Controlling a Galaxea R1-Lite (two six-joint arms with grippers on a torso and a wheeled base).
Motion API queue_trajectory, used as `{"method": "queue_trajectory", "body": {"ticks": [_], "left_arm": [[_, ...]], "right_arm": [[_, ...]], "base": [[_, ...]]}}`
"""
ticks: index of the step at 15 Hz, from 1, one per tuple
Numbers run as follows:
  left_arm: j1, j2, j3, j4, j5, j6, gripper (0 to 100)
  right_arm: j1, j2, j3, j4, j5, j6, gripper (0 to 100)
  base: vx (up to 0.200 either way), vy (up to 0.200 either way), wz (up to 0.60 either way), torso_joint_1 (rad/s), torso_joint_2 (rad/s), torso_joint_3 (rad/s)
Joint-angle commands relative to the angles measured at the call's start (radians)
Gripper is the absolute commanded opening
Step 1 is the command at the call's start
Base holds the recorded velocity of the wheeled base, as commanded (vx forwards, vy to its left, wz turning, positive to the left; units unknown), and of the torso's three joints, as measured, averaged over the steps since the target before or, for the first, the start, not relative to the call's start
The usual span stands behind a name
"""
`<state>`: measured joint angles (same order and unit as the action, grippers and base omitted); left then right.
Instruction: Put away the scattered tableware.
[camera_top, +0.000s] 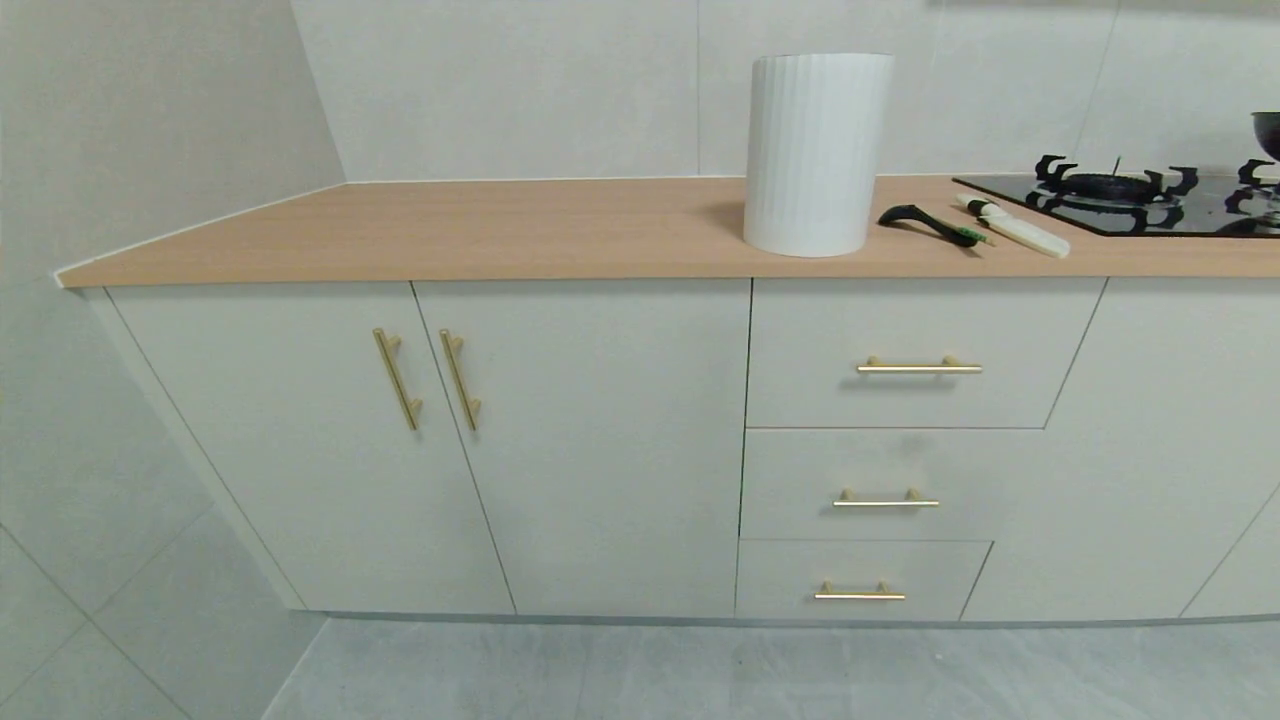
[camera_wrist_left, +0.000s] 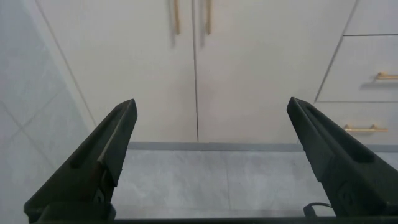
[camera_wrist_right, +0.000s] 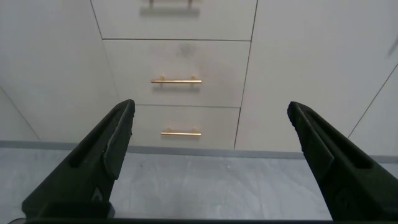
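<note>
- While hung low before the double cabinet doors (camera_wrist_left: 196, 62), left gripper (camera_wrist_left: 210, 106) spread wide, nothing between the fingers; grey floor (camera_wrist_left: 205, 180) beneath.
- Right gripper (camera_wrist_right: 210, 106) likewise spread wide and holding nothing, facing the stacked drawers (camera_wrist_right: 177, 71) with gold bar handles.
- White ribbed holder (camera_top: 815, 150) upright on the wooden countertop (camera_top: 450, 225), right of middle, close to the front edge.
- Black-handled utensil (camera_top: 925, 222) flat on the countertop just beside the holder, on the hob side, near the front edge.
- Pale-handled utensil (camera_top: 1015, 228) flat, just beside the black one, between it and the hob (camera_top: 1130, 200); touching or not, cannot tell.
- Both utensils angled alike, far ends toward the back wall, near ends toward the front edge.
- Hob: black glass with dark pan supports, at the right end of the countertop.
- Holder directly above the drawer column; doors under the left stretch, toward the left corner.
</note>
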<state>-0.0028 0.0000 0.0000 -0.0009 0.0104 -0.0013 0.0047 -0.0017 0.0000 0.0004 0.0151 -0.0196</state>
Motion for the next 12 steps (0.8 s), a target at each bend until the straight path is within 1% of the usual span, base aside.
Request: {"method": "queue_trajectory", "body": {"ticks": [1,7,10,12], "left_arm": [[0.001,0.002,0.000,-0.001,0.000,0.000,100],[0.001,0.002,0.000,-0.001,0.000,0.001,100],[0.001,0.002,0.000,-0.001,0.000,0.001,100],[0.001,0.002,0.000,-0.001,0.000,0.000,100]], "right_arm": [[0.001,0.002,0.000,0.000,0.000,0.000,100],[0.001,0.002,0.000,0.000,0.000,0.000,100],[0.001,0.002,-0.002,0.000,0.000,0.000,100],[0.001,0.002,-0.002,0.000,0.000,0.000,100]], "base": [[0.000,0.000,0.00,0.000,0.00,0.000],[0.000,0.000,0.00,0.000,0.00,0.000],[0.200,0.000,0.00,-0.001,0.00,0.004],[0.000,0.000,0.00,0.000,0.00,0.000]]}}
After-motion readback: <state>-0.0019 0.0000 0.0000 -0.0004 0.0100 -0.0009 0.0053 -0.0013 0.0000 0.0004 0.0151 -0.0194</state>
